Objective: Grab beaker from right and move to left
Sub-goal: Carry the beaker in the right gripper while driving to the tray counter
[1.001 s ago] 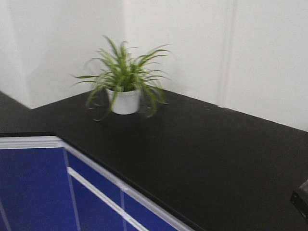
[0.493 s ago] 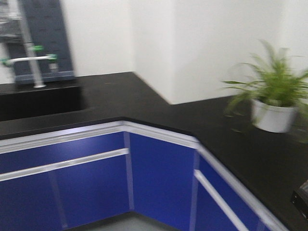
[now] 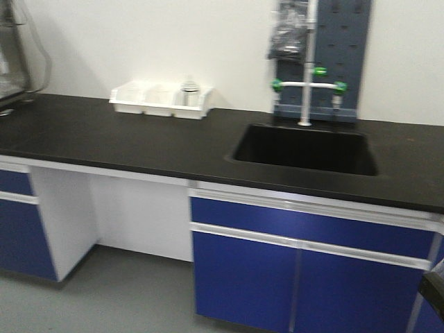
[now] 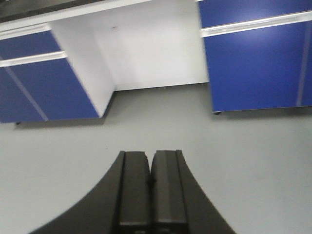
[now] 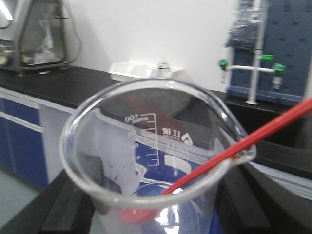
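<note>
Beaker (image 5: 146, 146), clear glass, upright, red stir stick (image 5: 234, 148) leaning out, pinched in right gripper (image 5: 151, 214), tabletop (image 5: 58, 80) ahead-left; left gripper (image 4: 150, 190) pressed together, empty, above floor (image 4: 146, 122).

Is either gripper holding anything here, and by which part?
The right gripper holds the beaker with the red stick, its fingers pressed on the lower side walls. The left gripper is shut on nothing.

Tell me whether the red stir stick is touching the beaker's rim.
Touching. The right wrist view shows the red stir stick resting on the rim of the beaker at its spout.
</note>
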You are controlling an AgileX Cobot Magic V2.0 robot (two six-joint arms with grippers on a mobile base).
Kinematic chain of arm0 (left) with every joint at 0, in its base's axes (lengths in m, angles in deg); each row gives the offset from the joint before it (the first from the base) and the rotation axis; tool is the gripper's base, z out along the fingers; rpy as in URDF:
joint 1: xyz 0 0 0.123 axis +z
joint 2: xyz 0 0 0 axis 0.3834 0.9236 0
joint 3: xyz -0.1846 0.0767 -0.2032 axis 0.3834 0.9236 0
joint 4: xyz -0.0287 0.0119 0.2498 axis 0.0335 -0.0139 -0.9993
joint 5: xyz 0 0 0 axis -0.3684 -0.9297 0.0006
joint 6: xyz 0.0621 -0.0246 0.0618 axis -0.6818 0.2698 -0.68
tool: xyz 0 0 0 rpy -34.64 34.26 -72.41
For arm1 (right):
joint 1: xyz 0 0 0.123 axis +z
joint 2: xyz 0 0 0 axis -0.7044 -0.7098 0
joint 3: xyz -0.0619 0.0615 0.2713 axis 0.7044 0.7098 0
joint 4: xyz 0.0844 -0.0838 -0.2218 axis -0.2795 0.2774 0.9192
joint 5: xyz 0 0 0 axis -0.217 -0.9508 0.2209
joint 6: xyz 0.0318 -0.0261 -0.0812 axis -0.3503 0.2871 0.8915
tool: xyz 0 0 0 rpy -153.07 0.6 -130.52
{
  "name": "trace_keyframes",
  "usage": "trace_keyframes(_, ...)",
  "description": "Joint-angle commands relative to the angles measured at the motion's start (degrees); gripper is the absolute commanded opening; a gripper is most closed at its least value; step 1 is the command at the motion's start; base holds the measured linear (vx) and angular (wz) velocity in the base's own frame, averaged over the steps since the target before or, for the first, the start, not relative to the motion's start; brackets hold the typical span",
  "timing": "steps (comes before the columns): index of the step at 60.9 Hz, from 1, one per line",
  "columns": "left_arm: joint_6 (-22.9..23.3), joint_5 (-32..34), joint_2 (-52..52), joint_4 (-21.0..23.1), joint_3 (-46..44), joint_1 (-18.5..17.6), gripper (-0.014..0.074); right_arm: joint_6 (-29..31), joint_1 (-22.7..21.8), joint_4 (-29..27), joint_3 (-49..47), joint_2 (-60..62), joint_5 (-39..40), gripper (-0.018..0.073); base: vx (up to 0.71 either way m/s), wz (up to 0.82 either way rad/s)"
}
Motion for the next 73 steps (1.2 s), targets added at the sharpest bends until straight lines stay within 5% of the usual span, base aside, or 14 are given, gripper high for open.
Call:
trace_keyframes(1, 0.1, 4.4, -0.4, 0.0, 1.1, -0.4, -0.0006, 0.2, -0.2, -1.0, -1.7, 0.1, 1.6, -0.0003, 0.17, 0.68)
trace_keyframes(73, 0.1, 4.4, -0.4, 0.0, 1.1, -0.4, -0.0006, 0.2, -0.2, -1.0, -1.7, 0.1, 1.5, -0.0003, 0.26, 0.56)
